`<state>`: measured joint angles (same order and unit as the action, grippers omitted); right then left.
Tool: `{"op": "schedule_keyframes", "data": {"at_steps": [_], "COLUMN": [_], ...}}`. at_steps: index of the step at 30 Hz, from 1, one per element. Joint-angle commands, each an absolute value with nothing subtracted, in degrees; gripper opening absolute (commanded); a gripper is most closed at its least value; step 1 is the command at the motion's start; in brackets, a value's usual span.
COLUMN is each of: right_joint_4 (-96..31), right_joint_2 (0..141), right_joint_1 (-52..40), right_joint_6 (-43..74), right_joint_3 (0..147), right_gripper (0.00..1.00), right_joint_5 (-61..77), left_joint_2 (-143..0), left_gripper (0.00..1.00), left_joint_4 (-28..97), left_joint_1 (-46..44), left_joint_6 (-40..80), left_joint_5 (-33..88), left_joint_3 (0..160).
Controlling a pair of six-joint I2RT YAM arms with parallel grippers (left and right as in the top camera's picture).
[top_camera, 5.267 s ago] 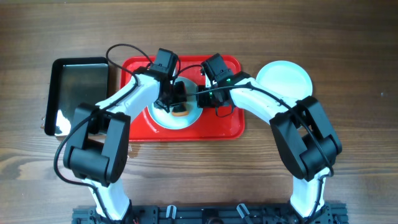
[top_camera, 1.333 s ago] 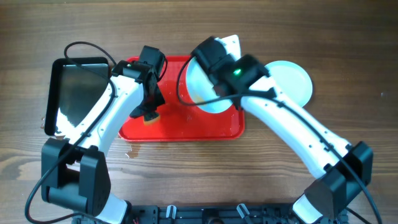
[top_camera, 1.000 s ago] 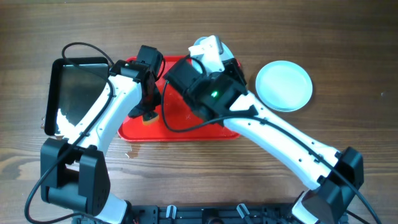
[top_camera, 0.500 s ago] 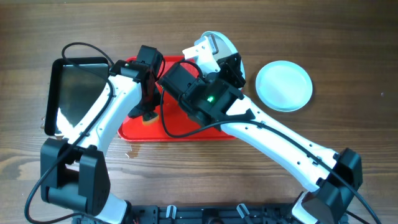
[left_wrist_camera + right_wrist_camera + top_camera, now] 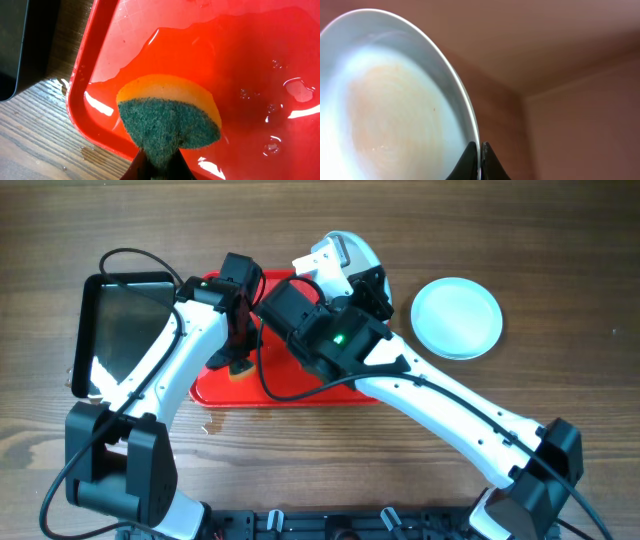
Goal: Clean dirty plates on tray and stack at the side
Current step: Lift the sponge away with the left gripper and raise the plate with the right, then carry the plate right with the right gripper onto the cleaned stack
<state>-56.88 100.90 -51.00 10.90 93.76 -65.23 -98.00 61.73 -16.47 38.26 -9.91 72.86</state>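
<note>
My right gripper (image 5: 480, 159) pinches a plate (image 5: 395, 100) by its rim, tilted above the far edge of the tray (image 5: 210, 60). My left gripper (image 5: 157, 167) clamps the sponge (image 5: 167, 117) on that wet tray. I judge this the carry: next, swing right onto the stacked plate (image 5: 457, 318). Only my right wrist view shows the plate's faint orange tint.

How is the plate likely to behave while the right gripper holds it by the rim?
Probably stiff: the plate shows no bend though the right gripper pinches only its rim. That narrow grip on a smooth, glossy surface may let it slip or swing. The tray shows pooled water, so the plate may be wet too.
</note>
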Motion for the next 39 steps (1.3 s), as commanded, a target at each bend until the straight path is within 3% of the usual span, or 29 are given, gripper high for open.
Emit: {"op": "schedule_keyframes", "data": {"at_steps": [1, 9, 12, 16, 20, 23, 26, 33, 39], "right_joint_4": [-54.46, -58.26, -56.38, -53.3, -58.06, -57.19, -55.94, -57.04, -51.99], "right_joint_2": [99.96, 94.43, 92.27, 95.33, 93.45, 89.49, 84.53, 83.48, 91.02], "right_joint_1": [-47.97, -47.07, -45.65, -41.28, -38.04, -34.87, -28.01, -1.78, 8.58], "right_joint_6": [15.03, 20.36, 25.3, 14.24, 25.98, 27.51, 27.07, 26.96, 26.89], "right_joint_3": [90.28, 90.8, 89.84, 86.02, 86.85, 88.58, 89.03, 86.67, 80.09], "right_gripper": [0.04, 0.04, 0.04, 0.04, 0.04, 0.05, 0.04, 0.04, 0.04], "right_joint_5": [-47.79, -59.07, -49.47, -34.65, -34.41, -32.42, -29.95, -11.97, -2.81], "left_joint_2": [-97.62, -97.62, -97.62, -97.62, -97.62, -97.62, -97.62, -97.62, -97.62], "left_gripper": [0.04, 0.04, 0.04, 0.04, 0.04, 0.04, 0.04, 0.04, 0.04], "left_joint_4": [62.3, 62.17, 61.69, 61.19, 61.76, 62.0, 62.46, 61.32, 61.3], "left_joint_1": [-16.23, -16.23, -16.23, -16.23, -16.27, -16.27, -16.27, -16.27, -16.27], "left_joint_6": [37.74, 36.25, 36.27, 36.27, 36.23, 36.23, 36.23, 36.27, 36.25], "left_joint_5": [-9.41, -8.67, -7.88, -5.74, -4.27, -4.29, -4.29, -4.27, -4.29], "left_joint_3": [73.08, 73.08, 73.08, 73.08, 73.08, 73.08, 73.08, 73.08, 73.08]}}
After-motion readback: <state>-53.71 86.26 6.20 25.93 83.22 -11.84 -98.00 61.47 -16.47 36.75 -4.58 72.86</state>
